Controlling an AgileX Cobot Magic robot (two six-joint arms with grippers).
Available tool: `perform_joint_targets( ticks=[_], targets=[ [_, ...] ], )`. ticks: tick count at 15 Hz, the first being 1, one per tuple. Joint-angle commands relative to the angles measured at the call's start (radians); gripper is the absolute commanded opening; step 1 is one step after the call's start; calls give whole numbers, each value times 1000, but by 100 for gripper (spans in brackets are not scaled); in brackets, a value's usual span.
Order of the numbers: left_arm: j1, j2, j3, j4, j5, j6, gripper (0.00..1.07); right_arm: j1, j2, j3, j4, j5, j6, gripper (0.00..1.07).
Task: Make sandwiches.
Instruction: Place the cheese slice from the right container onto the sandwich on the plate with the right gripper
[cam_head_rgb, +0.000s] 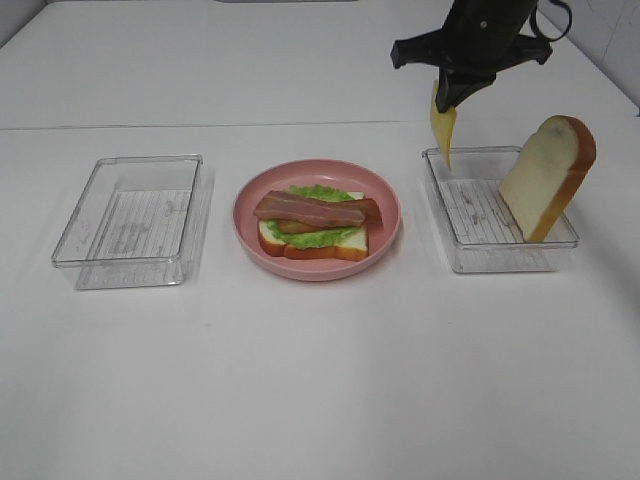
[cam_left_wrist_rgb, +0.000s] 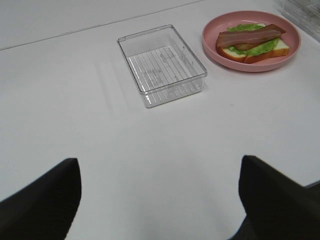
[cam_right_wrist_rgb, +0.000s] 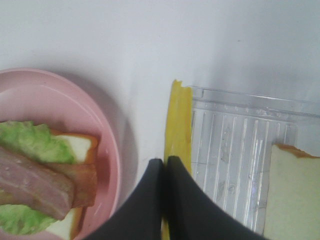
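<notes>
A partial sandwich (cam_head_rgb: 315, 226) lies on the round pink plate (cam_head_rgb: 385, 195): one bread slice, green lettuce and a brown bacon strip (cam_head_rgb: 318, 210) on top. My right gripper (cam_head_rgb: 447, 100) is shut on a yellow cheese square (cam_head_rgb: 443, 128) and holds it hanging on edge above the left rim of the right clear tray (cam_head_rgb: 470, 250). In the right wrist view the cheese (cam_right_wrist_rgb: 179, 122) hangs from my shut fingers (cam_right_wrist_rgb: 165, 167). A second bread slice (cam_head_rgb: 548, 177) leans upright in that tray. My left gripper (cam_left_wrist_rgb: 160, 200) is open, high over bare table, far from the plate (cam_left_wrist_rgb: 215, 52).
An empty clear tray (cam_head_rgb: 130, 215) stands left of the plate; it also shows in the left wrist view (cam_left_wrist_rgb: 162, 65). The table is white, with its back edge line behind the trays.
</notes>
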Motion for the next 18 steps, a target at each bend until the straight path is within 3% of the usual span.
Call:
perform_joint_targets(
  ticks=[1,5,9,14,16,17,18],
  targets=[
    [4,-21,2,-8,-10,-2,81,4,-53,-3,97,43,-66,0],
    [4,-21,2,-8,-10,-2,81,41,-36,-2,396,65,-229,0],
    [4,-21,2,-8,-10,-2,81,147,23,-2,514,5,-278,0],
    [4,-21,2,-8,-10,-2,81,199,127,-2,535,-60,-277,0],
    [4,-21,2,-8,-10,-2,81,196,147,-2,486,-61,-250,0],
    [4,-21,2,-8,-10,-2,81,196,145,-2,369,-71,-176,0],
    [4,-21,2,-8,-10,-2,81,196,142,-2,330,-73,-145,0]
  ],
)
